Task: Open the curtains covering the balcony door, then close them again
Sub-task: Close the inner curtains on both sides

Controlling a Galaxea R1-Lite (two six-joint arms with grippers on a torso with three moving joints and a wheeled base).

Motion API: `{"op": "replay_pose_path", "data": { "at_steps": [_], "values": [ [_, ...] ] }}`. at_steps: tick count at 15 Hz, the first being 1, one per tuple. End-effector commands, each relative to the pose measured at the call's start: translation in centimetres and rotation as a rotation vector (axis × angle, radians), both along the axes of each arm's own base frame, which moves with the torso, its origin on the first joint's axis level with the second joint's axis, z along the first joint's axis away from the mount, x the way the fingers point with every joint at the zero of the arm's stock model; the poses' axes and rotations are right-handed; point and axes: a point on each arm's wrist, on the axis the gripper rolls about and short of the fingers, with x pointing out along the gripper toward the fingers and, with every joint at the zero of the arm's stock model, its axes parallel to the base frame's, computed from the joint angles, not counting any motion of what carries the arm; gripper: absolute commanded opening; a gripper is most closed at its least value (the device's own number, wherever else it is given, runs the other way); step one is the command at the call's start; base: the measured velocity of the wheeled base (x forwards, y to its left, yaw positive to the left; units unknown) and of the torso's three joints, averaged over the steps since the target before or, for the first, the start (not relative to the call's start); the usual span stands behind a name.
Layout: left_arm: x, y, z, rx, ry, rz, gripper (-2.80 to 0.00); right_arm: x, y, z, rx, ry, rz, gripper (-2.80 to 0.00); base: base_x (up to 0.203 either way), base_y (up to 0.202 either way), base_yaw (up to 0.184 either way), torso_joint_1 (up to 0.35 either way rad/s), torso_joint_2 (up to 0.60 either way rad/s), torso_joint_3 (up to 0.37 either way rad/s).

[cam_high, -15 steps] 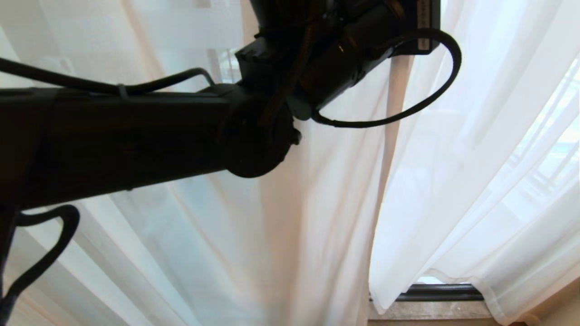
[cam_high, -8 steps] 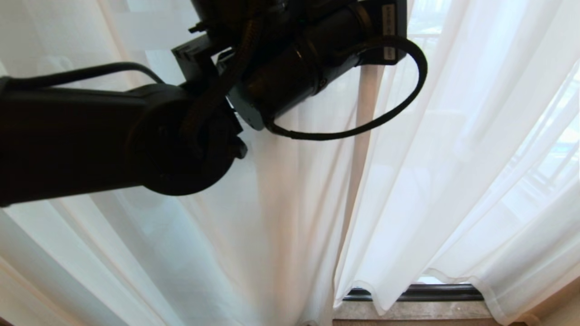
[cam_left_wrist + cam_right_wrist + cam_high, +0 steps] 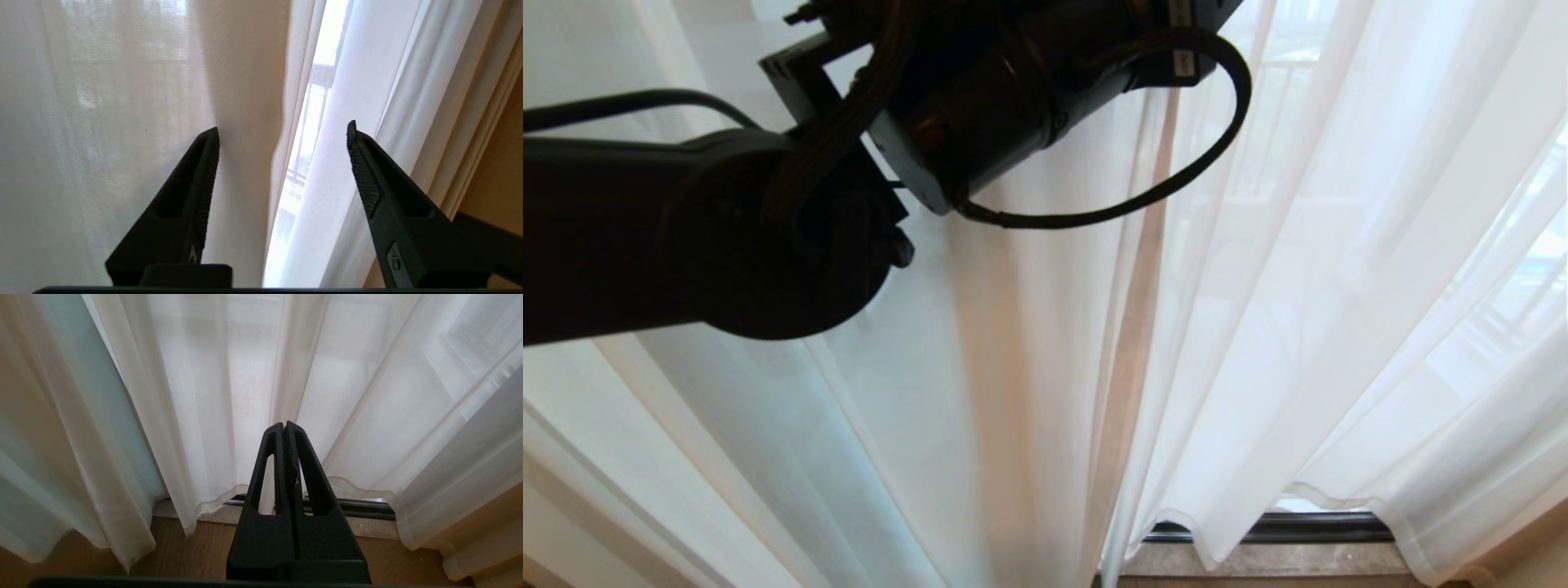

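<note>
Hanging across almost the whole head view, the curtains [image 3: 1339,310] fall as sheer white panels in soft vertical folds, and the two panels meet along a seam just right of centre, where a tan strip shows between them. Low on the right, under the wavy hem, a dark strip of the balcony door [image 3: 1290,529] frame shows above a stone sill [image 3: 1274,559]. The left arm [image 3: 686,237] reaches in from the left as a dark bulk across the upper left, its wrist at the top centre with a looped black cable [image 3: 1217,131]; its tool is out of sight past the top edge there. From the left wrist camera, the left tool [image 3: 282,130] stands wide apart with nothing between its fingers [image 3: 204,179], right in front of the seam; a narrow bright gap between the panels shows railing bars outside, and neither finger grips fabric. From the right wrist camera, the right tool [image 3: 284,424] is pressed fully together and empty, held low and apart from the cloth, pointing at the hems, the door track and a wooden floor [image 3: 196,555] nearer the robot.
</note>
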Motion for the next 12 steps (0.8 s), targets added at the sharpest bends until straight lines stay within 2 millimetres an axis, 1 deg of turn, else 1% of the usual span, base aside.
{"op": "replay_pose_path", "data": {
  "at_steps": [1,4,6,12],
  "values": [
    [-0.9,1.0,0.1,0.003,0.005,-0.001,0.0,0.0,0.0,0.0,-0.001,0.003,0.0,-2.8,0.0,0.0,0.0,0.0,0.0,0.0],
    [-2.4,2.7,-0.2,0.023,0.022,-0.001,0.0,0.0,0.0,0.0,-0.001,0.002,0.0,-2.8,0.0,0.0,0.0,0.0,0.0,0.0],
    [-3.6,4.2,-0.5,0.036,0.043,0.024,0.0,0.0,0.0,0.0,-0.001,0.003,0.0,-2.8,0.0,0.0,0.0,0.0,0.0,0.0],
    [-7.5,9.3,-1.0,0.059,0.093,0.088,0.0,0.0,0.0,0.0,-0.001,0.002,0.0,-2.8,0.0,0.0,0.0,0.0,0.0,0.0]
  ]
}}
